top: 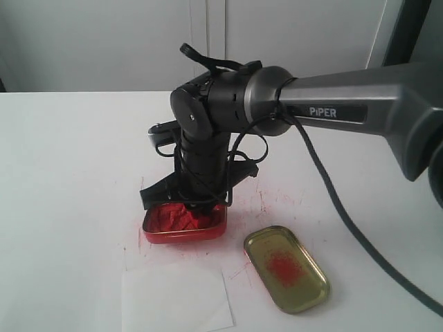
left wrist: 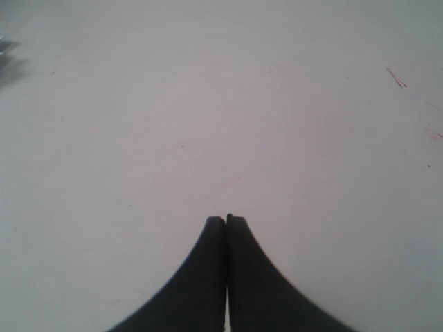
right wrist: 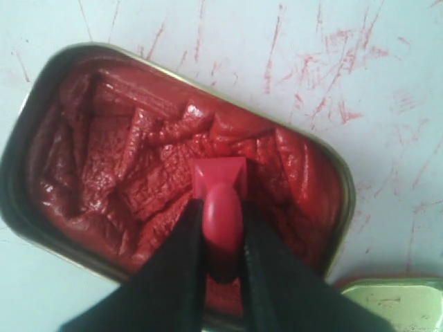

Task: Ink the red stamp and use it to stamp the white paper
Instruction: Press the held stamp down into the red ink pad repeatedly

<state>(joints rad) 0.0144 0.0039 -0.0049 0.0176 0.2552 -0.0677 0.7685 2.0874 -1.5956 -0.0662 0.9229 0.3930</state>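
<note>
One white table (top: 69, 152), scratched red around the ink tin (top: 181, 237). One dark arm (top: 332, 104), lettered "PiPER", reaching down over the tin. One white paper (top: 176, 297), plain, just in front of the tin. One gold lid (top: 306, 287), red-smeared, near the tin's right. One red stamp (right wrist: 220, 176), base in the tin's ink, handle pinched by the right gripper (right wrist: 221, 207). Left gripper (left wrist: 226, 221): jaws pressed together, empty, above bare table.
</note>
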